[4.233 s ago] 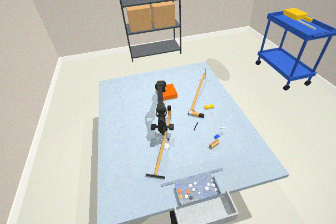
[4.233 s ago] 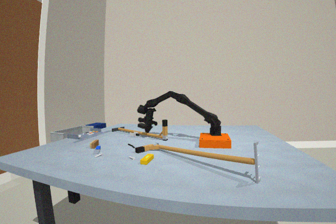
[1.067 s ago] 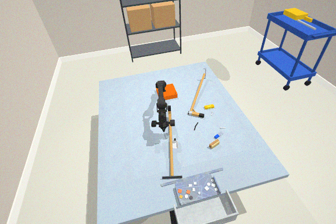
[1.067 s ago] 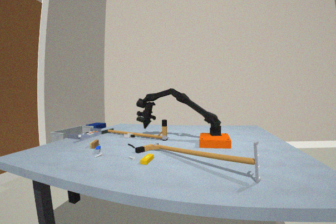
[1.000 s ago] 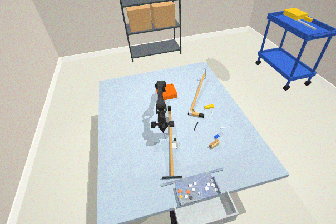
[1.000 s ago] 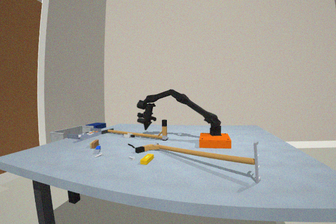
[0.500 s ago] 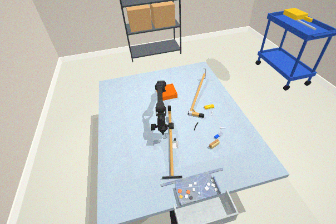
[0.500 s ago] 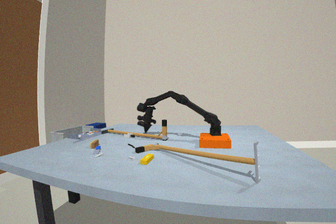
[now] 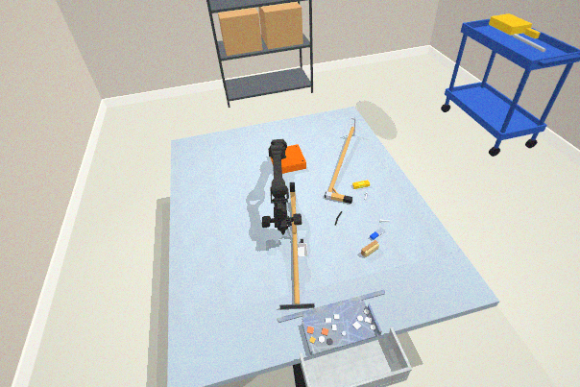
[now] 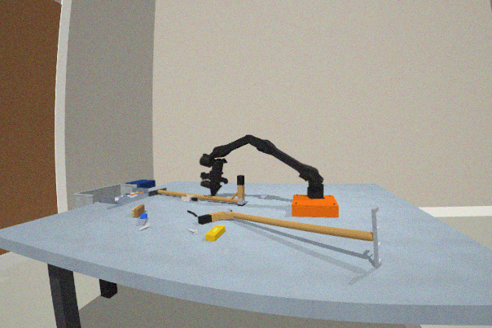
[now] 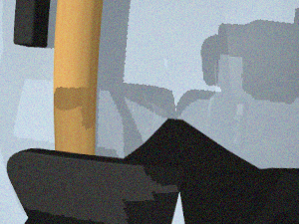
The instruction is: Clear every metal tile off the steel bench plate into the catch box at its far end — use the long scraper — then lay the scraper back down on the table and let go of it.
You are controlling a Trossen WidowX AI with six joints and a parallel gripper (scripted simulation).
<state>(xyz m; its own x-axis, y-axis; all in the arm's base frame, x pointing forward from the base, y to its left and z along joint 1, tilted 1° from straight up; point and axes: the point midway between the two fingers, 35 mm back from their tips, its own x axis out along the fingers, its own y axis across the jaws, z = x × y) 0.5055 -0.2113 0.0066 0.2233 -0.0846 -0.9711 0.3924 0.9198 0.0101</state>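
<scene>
The long scraper (image 9: 296,273) (image 10: 179,194) (image 11: 77,64) lies on the table, its wide dark blade (image 9: 296,306) just before the steel bench plate (image 9: 348,311). Its black-capped grip (image 10: 240,190) stands upright at the near end. Several small tiles (image 9: 310,329), white, orange, yellow and dark, lie on the plate. The grey catch box (image 9: 365,376) is at the plate's far end. My gripper (image 9: 283,230) (image 10: 213,194) (image 11: 173,126) is shut and empty, low over the table beside the handle; the handle passes left of the fingertips in the wrist view.
A small white pan (image 9: 302,250) (image 11: 31,24) with a black handle is beside the scraper. A second wooden-handled tool (image 9: 342,157) (image 10: 301,225) lies at the side, near a yellow block (image 9: 361,184) (image 10: 215,233) and a wooden block (image 9: 370,249) (image 10: 138,211). The orange arm base (image 9: 295,157) (image 10: 314,206) is behind.
</scene>
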